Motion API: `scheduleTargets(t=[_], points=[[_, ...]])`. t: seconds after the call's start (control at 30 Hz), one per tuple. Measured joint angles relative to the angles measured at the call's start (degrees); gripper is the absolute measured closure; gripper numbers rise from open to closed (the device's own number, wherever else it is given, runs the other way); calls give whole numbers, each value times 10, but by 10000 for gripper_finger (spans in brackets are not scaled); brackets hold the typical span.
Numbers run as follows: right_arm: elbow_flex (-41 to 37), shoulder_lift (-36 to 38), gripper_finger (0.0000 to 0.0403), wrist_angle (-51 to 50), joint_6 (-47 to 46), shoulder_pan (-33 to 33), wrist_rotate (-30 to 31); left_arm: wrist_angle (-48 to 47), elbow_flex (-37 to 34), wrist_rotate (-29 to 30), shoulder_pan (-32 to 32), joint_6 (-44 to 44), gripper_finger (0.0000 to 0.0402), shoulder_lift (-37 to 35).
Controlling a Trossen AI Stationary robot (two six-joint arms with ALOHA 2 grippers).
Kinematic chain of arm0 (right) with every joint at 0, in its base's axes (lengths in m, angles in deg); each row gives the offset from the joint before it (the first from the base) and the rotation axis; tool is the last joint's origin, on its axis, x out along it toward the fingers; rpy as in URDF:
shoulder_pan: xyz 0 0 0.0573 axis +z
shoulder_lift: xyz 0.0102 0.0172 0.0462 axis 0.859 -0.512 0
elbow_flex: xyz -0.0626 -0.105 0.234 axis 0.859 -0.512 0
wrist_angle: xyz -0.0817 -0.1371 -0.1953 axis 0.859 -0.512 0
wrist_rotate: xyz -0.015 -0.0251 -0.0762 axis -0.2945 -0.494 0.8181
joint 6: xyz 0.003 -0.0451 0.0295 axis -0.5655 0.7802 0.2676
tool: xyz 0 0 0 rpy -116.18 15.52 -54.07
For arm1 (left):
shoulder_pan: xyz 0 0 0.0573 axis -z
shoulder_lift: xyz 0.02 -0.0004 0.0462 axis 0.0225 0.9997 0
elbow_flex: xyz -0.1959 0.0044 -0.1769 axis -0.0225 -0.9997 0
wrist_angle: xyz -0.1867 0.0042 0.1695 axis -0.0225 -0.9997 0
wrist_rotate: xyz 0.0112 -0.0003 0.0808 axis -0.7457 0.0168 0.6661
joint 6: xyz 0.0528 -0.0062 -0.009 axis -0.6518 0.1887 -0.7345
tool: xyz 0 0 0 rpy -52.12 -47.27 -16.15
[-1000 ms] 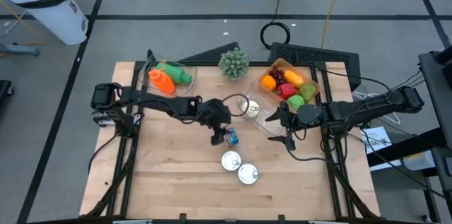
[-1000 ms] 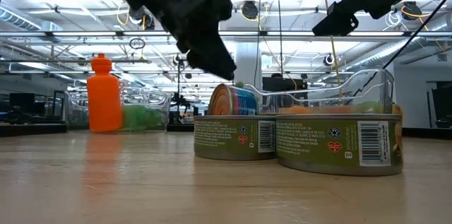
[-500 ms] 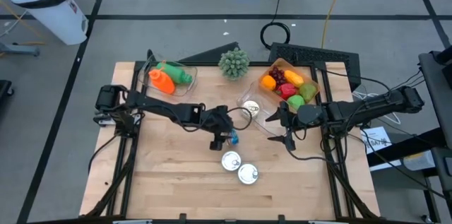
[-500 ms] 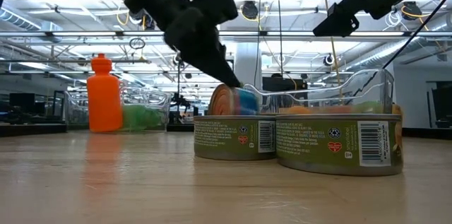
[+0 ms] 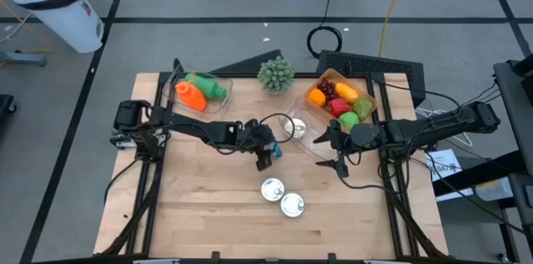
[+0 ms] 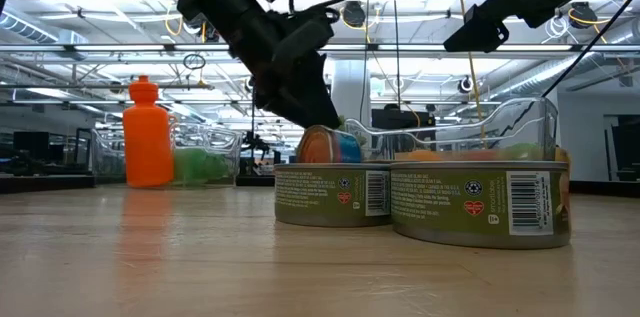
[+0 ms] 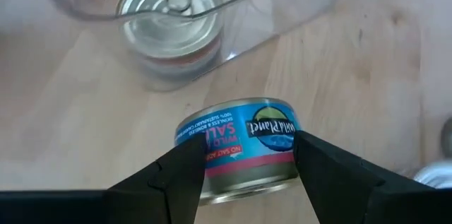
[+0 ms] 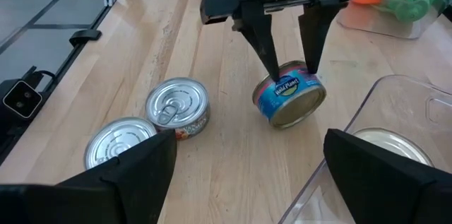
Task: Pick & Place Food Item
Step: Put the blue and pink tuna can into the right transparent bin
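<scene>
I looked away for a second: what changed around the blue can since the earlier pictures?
The left gripper came down and towards the clear plastic container, its jaws now astride the blue-labelled tin can, which lies tipped on the wooden table. The right gripper and both green-labelled tin cans stayed put.

Lab: taped floor [image 5: 208,19], ceiling trusses [image 6: 90,52]

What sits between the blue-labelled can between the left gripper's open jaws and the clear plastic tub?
Nothing: bare wooden tabletop separates the blue-labelled can, between the left gripper's open jaws, from the clear plastic tub, seen in the left wrist view.
</scene>
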Motion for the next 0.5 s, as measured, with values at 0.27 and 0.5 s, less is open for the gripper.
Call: scheduleTargets(t=[0.27, 0.5], points=[[0, 0, 64, 0, 0, 0, 0, 1, 0, -62, -23, 189, 174, 0], [0, 0, 64, 0, 0, 0, 0, 22, -1, -145, -45, 146, 174, 0]])
